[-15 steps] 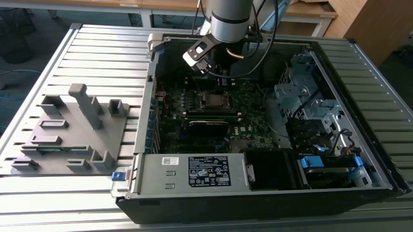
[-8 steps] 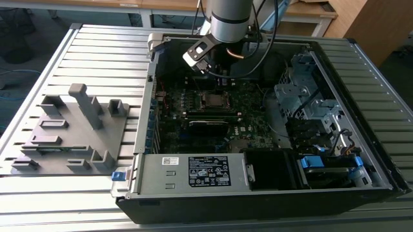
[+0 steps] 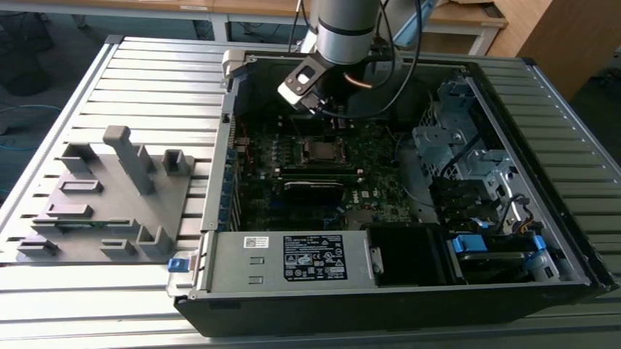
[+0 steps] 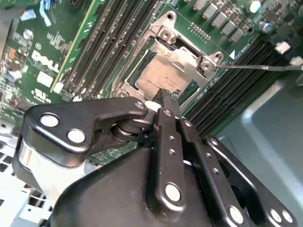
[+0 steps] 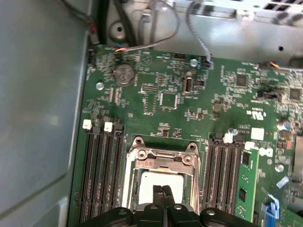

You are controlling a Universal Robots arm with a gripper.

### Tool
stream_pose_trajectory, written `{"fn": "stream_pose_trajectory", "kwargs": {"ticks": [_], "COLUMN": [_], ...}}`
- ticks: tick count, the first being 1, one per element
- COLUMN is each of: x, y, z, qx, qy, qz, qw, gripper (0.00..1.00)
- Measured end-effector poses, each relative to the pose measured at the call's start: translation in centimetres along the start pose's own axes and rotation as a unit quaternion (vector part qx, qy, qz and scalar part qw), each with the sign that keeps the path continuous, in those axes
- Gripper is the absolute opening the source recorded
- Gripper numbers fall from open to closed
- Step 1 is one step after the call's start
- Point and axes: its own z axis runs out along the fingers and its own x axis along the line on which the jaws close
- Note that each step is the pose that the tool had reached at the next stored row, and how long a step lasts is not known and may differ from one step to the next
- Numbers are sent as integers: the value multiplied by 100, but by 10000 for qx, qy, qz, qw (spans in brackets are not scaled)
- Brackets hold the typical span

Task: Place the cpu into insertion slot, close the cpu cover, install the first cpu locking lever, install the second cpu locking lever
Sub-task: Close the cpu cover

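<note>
The grey arm (image 3: 345, 29) comes straight down from the far side. Its wrist (image 3: 302, 81) sticks out a little toward the exterior view's left. The black gripper (image 3: 333, 113) points down. In both wrist views the gripper (image 4: 166, 98) (image 5: 162, 190) has its two thin fingers (image 5: 166, 198) pressed tight together, with nothing between them.

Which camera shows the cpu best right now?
The second wrist view: the cpu shows its silvery face close up, with the end effector at its edge. In the first wrist view the end effector hides part of the cpu; in the exterior view it is a small distant square.
</note>
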Motion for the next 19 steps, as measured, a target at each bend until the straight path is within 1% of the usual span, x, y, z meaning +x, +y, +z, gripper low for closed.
{"fn": "stream_pose_trajectory", "kwargs": {"ticks": [3,6,9,12,15,16,19], "x": [0,0,0,0,0,0,-1], "y": [0,0,0,0,0,0,0], "z": [0,1,3,5,6,6,6], "qx": [-1,-1,-2,-3,-3,-2,-2], "qy": [4,8,13,17,20,17,14], "qz": [-242,-471,-708,-945,-1163,-1207,-1210], "qw": [9997,9989,9975,9955,9932,9927,9926], "gripper": [10,10,10,10,10,10,10]}}
